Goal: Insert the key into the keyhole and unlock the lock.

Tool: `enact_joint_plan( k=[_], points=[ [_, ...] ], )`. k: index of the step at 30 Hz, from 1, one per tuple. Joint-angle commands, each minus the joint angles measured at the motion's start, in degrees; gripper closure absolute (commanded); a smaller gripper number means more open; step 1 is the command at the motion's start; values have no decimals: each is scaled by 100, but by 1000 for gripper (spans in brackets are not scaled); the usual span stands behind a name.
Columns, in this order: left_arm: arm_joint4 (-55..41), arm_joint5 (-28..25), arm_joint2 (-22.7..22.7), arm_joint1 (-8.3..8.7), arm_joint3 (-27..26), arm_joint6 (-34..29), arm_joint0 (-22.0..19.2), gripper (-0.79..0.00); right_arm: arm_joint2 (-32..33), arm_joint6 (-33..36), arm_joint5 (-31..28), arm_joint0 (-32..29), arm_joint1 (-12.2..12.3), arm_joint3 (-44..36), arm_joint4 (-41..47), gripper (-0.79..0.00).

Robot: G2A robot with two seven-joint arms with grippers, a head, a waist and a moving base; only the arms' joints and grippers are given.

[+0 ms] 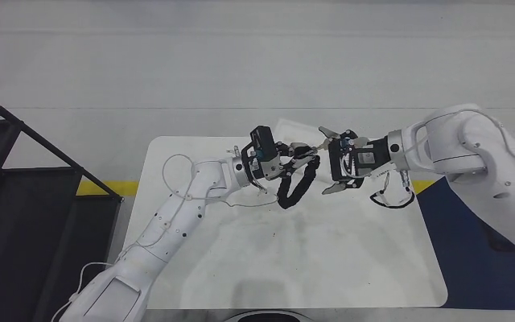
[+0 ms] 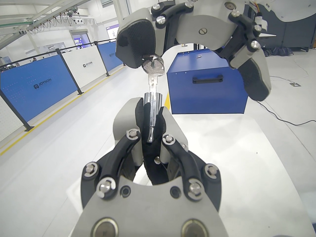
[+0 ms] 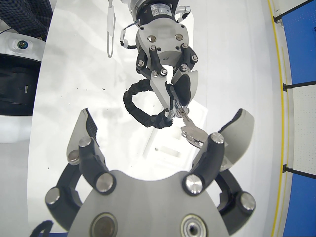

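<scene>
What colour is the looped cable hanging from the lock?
Black, with a woven-looking sleeve. The lock's looped cable shows best in the right wrist view.

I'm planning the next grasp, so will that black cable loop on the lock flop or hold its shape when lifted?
The cable loop probably holds its shape: it forms an even curve beside the lock cylinder. Its woven-looking sleeve likely grips well rather than slipping.

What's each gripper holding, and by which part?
Left gripper: shut on the lock, by its chrome cylinder. Right gripper: open, holding nothing; the key sits in the keyhole, its head beside one finger.
</scene>
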Motion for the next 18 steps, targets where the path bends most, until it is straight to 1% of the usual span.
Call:
enact_joint_plan(
  k=[1,5,8,13,14,15,17,18],
  points=[
    [43,-20,1,-1,14,5,-13,0,-40,-18,-1,40,5,28,21,-785],
    [105,-82,-67,17,47,-8,-3,0,27,-226,-1,109,38,215,37,-785],
    [131,-267,-157,52,9,-79,19,0,79,-375,-1,107,81,284,-22,-785],
    [96,-889,-313,132,-96,-361,29,0,25,-569,-1,183,162,166,-315,-785],
    [99,-1004,-339,149,-107,-467,32,0,6,-609,-1,226,176,105,-459,-656],
    [36,-1089,-371,161,-125,-531,45,0,-24,-665,-1,261,188,47,-599,-551],
    [-69,-1163,-420,178,-168,-658,75,0,-102,-823,-1,312,209,-21,-824,-431],
    [-114,-1184,-437,184,-195,-722,87,0,-167,-904,-1,328,217,-43,-902,-413]
  ],
)
